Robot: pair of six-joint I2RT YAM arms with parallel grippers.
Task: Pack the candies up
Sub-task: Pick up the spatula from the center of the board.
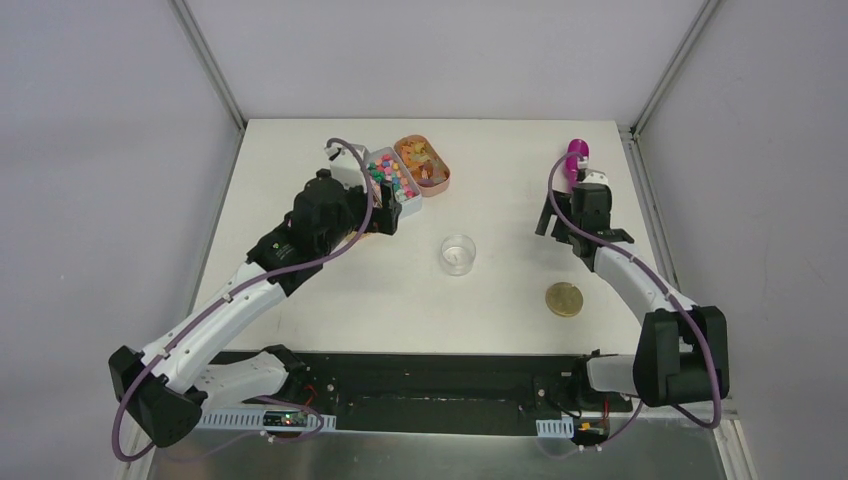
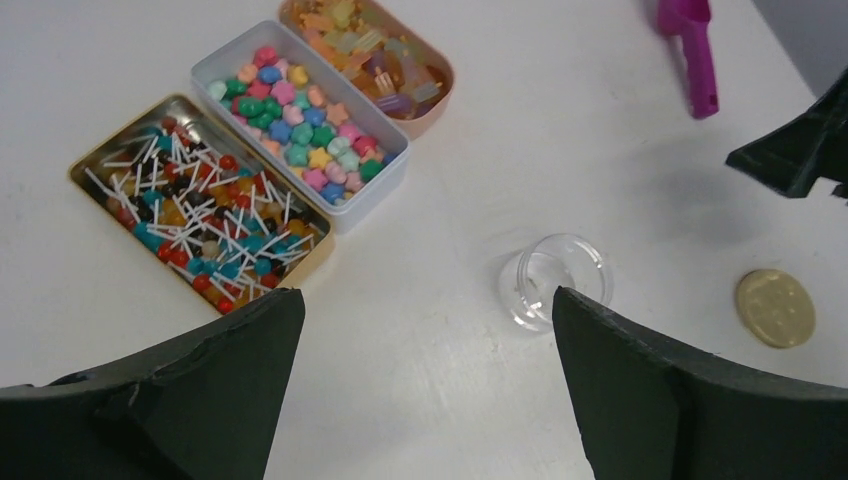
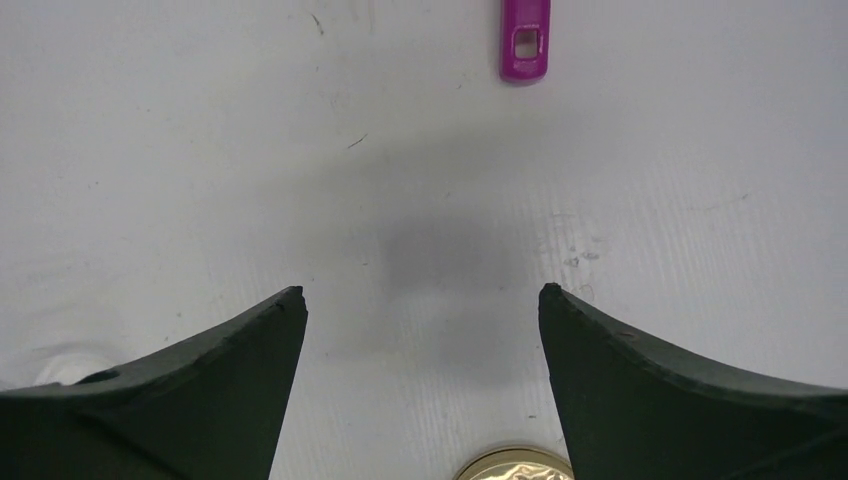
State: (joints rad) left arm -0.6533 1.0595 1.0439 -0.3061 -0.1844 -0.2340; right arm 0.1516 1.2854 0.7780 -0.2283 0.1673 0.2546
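The candies (image 2: 300, 125) lie at the far left of the tabletop (image 1: 500, 180), sorted into three open tins set side by side: small star and flower shapes in many colours in the white tin (image 2: 375, 195), round beads on thin white sticks in the gold tin (image 2: 80, 170), and translucent pieces in the pink tin (image 2: 440, 100). They look tiny, light, hard and smooth, so they would likely roll or skip out from between broad pads. Pinching them singly seems a poor bet, though the sticks offer a thin hold. The magenta scoop (image 1: 577, 160), lying flat at the far right, looks like the better way in. It appears to be stiff, light plastic, best taken across the narrow sides of its handle. The clear jar (image 2: 553, 280) in the middle is open and probably light enough to slide or tip if nudged, and its gold lid (image 1: 564, 299) lies near right. The left pincer (image 2: 425, 300) hangs by the tins with jaws wide apart, holding nothing. The right pincer (image 3: 420, 292) hovers between scoop and lid, jaws likewise apart and empty.
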